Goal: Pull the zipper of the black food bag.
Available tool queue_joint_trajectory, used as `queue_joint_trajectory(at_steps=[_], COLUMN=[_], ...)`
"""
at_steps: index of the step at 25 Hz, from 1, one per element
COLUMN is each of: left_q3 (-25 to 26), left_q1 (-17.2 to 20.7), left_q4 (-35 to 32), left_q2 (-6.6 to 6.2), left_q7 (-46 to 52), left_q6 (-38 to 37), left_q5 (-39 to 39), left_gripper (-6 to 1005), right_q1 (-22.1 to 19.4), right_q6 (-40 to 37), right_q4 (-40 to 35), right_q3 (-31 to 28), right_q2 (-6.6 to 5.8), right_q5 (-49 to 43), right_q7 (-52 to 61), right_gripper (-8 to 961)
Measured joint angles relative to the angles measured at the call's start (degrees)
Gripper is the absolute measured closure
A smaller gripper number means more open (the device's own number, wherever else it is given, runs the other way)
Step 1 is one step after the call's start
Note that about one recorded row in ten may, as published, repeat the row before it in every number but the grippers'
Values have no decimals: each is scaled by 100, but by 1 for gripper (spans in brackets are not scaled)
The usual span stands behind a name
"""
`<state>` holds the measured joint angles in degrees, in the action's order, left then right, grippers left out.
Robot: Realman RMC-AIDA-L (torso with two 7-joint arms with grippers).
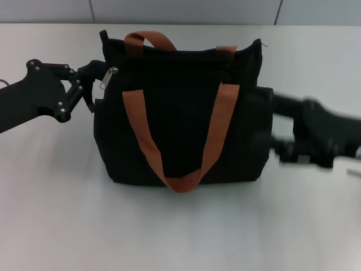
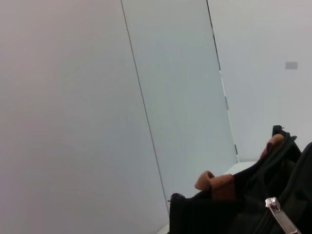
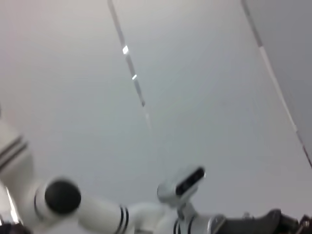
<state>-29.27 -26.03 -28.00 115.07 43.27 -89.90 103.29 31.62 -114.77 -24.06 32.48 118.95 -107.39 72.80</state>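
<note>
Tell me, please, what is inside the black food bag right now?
Nothing inside shows. The black food bag stands on the table, its fabric walls hiding any contents. The zipper pull hangs at its upper left corner, beside the left hand.

Bright even light, blurred right arm (image 1: 321,132)

Left end effector (image 1: 90,90) reaching in from the left, right end effector (image 1: 282,148) low on the right.

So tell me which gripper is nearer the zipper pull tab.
Left. The left gripper sits right beside the zipper pull tab at the bag's upper corner; the right gripper is at the opposite side, lower down.
</note>
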Motion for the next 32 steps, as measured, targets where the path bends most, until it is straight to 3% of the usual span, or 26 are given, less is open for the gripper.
queue_joint_trajectory(at_steps=[1,3,9,11,16,26,32], left_q3=[1,1,-26,-39,-67,-79,-79], left_q1=[11,19,19,3,-29,-34,-34], left_q4=[-4,-13,-27,-28,-156,-189,-189], left_q2=[9,24,24,14,26,45,49], left_q7=[-22,-12,43,87,235,278,278], left_q6=[-1,-3,-96,-102,-139,-317,-324], left_q5=[-21,-43,-106,-103,-77,-70,-69], left_gripper=[976,976,975,975,974,973,972], right_q1=[227,370,1409,1827,2374,2833,2882], right_q6=[-9,36,732,1101,1842,2620,2920], right_q4=[-261,-374,-573,-596,-619,-654,-674], right_q3=[0,0,218,649,1457,2252,2567], right_q2=[-15,-29,-137,-136,-89,-7,7], right_q5=[140,167,129,127,122,117,117], right_q7=[832,1315,3272,3915,4838,5840,6047], right_gripper=[136,136,136,136,136,135,135])
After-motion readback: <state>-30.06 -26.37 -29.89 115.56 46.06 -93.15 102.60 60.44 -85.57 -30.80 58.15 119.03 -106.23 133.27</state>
